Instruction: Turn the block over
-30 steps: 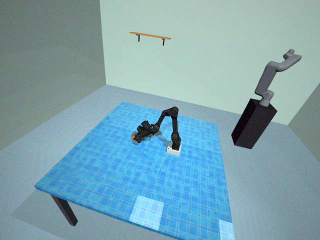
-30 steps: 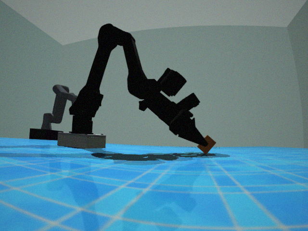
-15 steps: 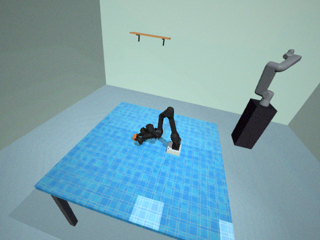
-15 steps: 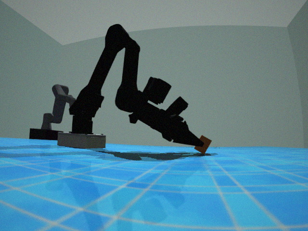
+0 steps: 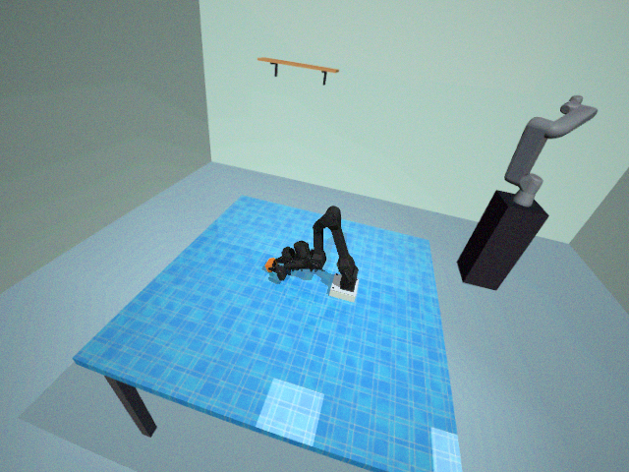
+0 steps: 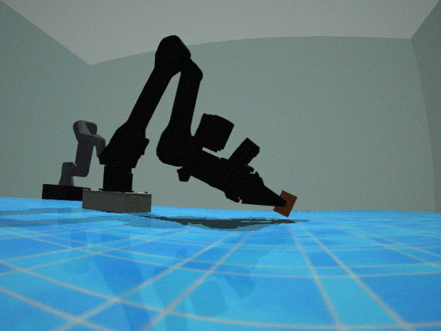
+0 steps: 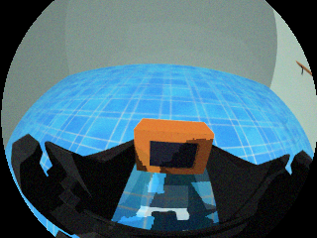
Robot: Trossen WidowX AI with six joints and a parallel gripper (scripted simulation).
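Note:
The orange block (image 5: 269, 264) (image 6: 290, 204) (image 7: 173, 128) is between the fingertips of my gripper (image 5: 274, 267) (image 6: 284, 203) (image 7: 172, 146), which is shut on it. In the exterior view the block is tilted, with its lowest corner just over the blue checked table (image 5: 244, 335) (image 6: 227, 285); whether that corner touches is hard to tell. A dark rectangular mark (image 7: 173, 154) shows on the face towards the wrist camera, so this face is turned back towards the arm and somewhat upward. My gripper points forward and slants down at a shallow angle. The block's far side and underside are hidden in the wrist view.
The arm's pale base (image 5: 342, 291) (image 6: 117, 201) stands on the table behind the gripper. A grey arm (image 5: 526, 152) (image 6: 83, 156) on a dark pedestal (image 5: 500, 244) stands beyond the table. A wooden shelf (image 5: 298, 64) hangs on the wall.

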